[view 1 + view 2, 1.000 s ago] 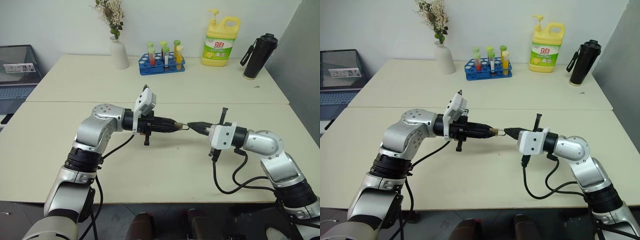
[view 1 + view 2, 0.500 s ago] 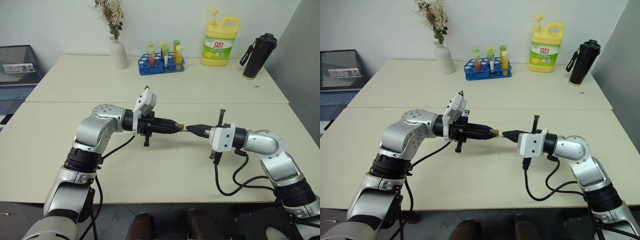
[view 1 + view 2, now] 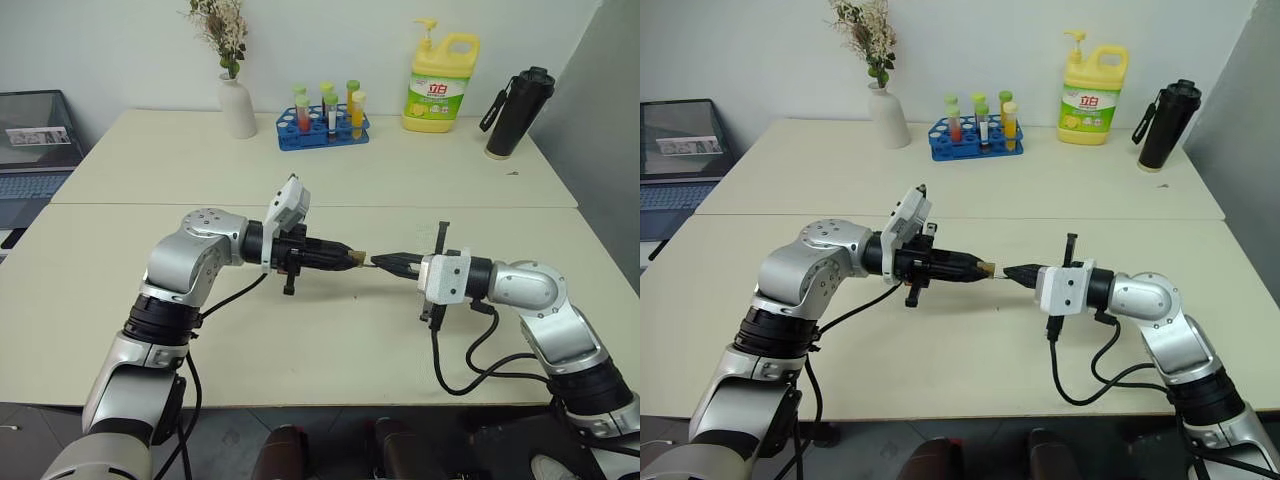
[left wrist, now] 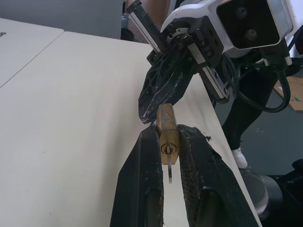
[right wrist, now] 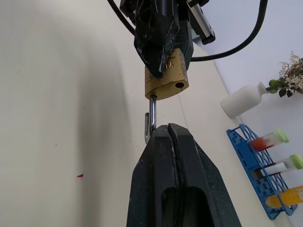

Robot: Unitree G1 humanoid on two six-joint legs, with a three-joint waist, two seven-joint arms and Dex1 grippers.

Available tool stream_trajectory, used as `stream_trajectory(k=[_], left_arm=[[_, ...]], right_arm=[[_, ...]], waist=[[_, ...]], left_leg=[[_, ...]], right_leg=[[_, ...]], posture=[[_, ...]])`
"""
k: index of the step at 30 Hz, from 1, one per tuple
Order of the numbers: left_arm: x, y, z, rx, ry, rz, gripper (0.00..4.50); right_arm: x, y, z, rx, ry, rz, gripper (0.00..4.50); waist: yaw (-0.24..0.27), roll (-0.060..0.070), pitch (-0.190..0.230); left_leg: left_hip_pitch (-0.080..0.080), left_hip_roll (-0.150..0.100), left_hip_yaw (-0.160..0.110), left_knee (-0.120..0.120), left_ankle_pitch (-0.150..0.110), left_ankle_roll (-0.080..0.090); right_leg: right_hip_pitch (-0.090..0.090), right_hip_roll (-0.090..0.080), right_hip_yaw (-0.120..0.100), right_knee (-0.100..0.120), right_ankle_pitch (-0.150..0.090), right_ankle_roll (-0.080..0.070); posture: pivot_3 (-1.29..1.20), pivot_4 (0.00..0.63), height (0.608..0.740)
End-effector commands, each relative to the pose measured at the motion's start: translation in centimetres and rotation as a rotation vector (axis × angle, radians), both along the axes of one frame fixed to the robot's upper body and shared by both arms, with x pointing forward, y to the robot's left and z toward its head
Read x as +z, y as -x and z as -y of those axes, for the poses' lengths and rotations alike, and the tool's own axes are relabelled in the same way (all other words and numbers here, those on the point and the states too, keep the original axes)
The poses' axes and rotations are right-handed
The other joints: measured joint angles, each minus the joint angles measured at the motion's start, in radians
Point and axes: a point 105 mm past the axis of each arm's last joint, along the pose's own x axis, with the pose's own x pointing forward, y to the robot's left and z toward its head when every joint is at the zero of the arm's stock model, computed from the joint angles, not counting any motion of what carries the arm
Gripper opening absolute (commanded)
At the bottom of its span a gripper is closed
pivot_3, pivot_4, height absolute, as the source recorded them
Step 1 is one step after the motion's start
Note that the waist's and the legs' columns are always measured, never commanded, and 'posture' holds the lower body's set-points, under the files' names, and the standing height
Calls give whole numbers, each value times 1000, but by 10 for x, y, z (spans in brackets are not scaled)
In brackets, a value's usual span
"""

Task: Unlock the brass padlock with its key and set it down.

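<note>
padlock (image 4: 167, 131) clamped in your left gripper (image 3: 352, 256) | right gripper (image 5: 164, 133) beside its freed shackle (image 5: 150, 120) | axis left-right between tips

key (image 4: 169, 165) blade inside brass padlock (image 4: 167, 134)

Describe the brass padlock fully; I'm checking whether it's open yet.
The brass padlock is a small golden rectangular body clamped between the left gripper fingers, held above the table. The key sits in its keyhole. Its thin silver shackle is pulled out, one leg free of its hole, its bend beside the shut right gripper.
</note>
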Motion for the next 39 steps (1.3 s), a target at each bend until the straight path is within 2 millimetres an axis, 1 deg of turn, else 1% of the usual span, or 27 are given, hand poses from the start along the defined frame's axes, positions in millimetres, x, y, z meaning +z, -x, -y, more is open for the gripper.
stream_trajectory(k=[1,15,17,26,35,39], left_arm=[[14,6,2,-30,24,43,164],[16,6,2,-31,44,-3,164],[15,7,2,-35,40,-7,164],[13,13,0,-61,22,-26,164],[13,12,-1,-52,22,-18,164],[11,8,-2,-27,17,-4,164]], right_arm=[[7,8,-3,34,-8,18,0],[1,14,-5,51,-4,-40,0],[0,15,-5,51,-4,-44,0],[-5,8,-4,11,-21,-63,0],[-5,14,-7,46,-22,-84,0],[-5,18,-7,55,-22,-93,0]], waist=[[0,0,0],[0,0,0],[0,0,0],[0,0,0],[0,0,0],[0,0,0]], left_leg=[[0,0,0,0,0,0],[0,0,0,0,0,0],[0,0,0,0,0,0],[0,0,0,0,0,0],[0,0,0,0,0,0],[0,0,0,0,0,0]], right_leg=[[0,0,0,0,0,0],[0,0,0,0,0,1],[0,0,0,0,-2,3],[0,0,0,0,-2,4],[0,0,0,0,-2,4],[0,0,0,0,-2,4]], posture=[[0,150,740],[0,150,740],[0,150,740],[0,150,740],[0,150,740],[0,150,740]])
